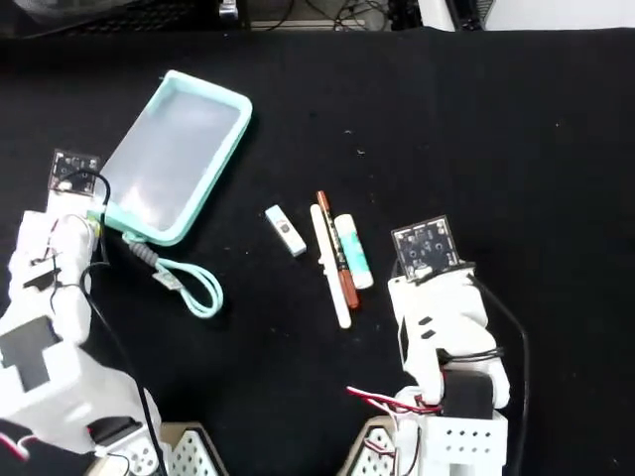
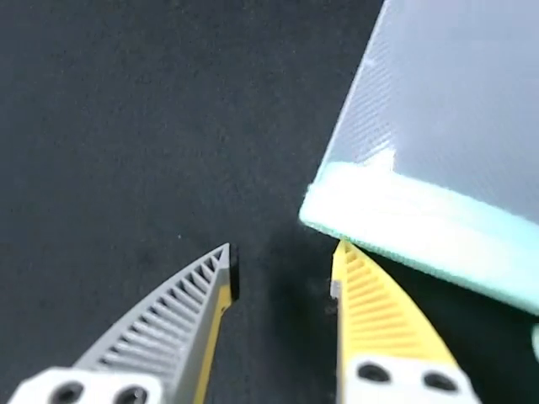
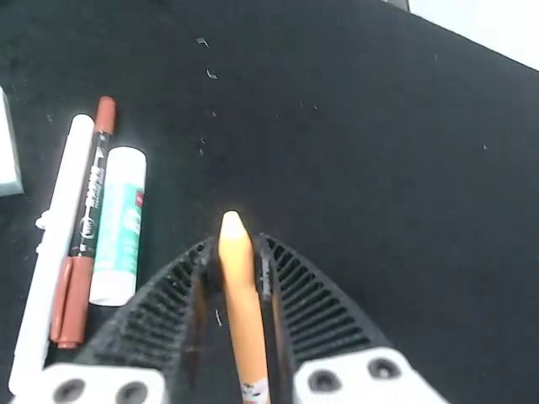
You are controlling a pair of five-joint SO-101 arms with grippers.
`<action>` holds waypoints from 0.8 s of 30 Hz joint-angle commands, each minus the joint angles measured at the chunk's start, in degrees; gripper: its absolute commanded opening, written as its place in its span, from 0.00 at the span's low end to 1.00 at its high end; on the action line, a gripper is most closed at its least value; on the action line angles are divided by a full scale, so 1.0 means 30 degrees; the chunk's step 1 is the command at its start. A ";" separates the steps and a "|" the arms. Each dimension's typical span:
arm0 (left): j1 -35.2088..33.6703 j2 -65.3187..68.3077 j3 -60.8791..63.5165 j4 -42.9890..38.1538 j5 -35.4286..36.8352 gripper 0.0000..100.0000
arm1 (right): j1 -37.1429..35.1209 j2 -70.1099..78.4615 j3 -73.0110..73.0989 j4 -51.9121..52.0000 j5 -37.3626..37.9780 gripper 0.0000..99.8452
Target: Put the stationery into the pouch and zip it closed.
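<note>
Two grippers, then. How does the left gripper [image 2: 284, 248] stand?
— Low over the black cloth [image 1: 516, 139], at the near corner of the pouch [image 1: 179, 159]. Its grey finger [image 2: 185, 311] and yellow finger [image 2: 370, 311] stand moderately apart over bare cloth. The yellow tip is right at the pouch's green edge.

And the pouch itself?
— It lies flat and tilted on the left part of the table, with a mint-green rim around a frosted, see-through face. A mint wrist loop [image 1: 212, 290] on a grey cord trails from its lower corner toward the arms.

What lies to the right of it?
— A small white block [image 1: 286, 230], then three things side by side near mid-table. There is a white pen [image 1: 342, 315], a brown marker [image 1: 346, 288] touching it, and a white-and-green glue stick [image 1: 354, 253] just beside the marker. All of them lie outside the pouch.

The right gripper [image 3: 237, 244]?
— It is right of the glue stick. Its black fingers [image 3: 316, 311] are closed narrowly on an orange pen [image 3: 244, 328], whose pale rounded tip pokes out past them.

And beyond the cloth?
— Dark cables [image 1: 298, 12] run along the far edge, and there is a white surface [image 1: 556, 12] at the far right corner.
</note>
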State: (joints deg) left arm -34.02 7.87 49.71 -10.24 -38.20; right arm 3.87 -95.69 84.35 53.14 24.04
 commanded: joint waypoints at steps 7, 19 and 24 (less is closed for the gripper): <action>-0.0689 0.2579 0.0249 -0.3634 -0.0264 0.21 | 0.0205 0.0073 -0.0044 -0.0234 -0.0117 0.01; -0.0044 -0.7502 0.6110 -0.3604 0.1084 0.21 | 0.0117 0.0073 -0.0044 -0.0234 -0.0117 0.01; 0.0190 -0.8996 0.5084 -0.2110 0.1553 0.21 | 0.0117 0.0073 -0.0073 0.0176 -0.0147 0.01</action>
State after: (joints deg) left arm -34.46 -15.69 67.82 -20.09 -34.77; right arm 3.87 -95.69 84.35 53.14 24.04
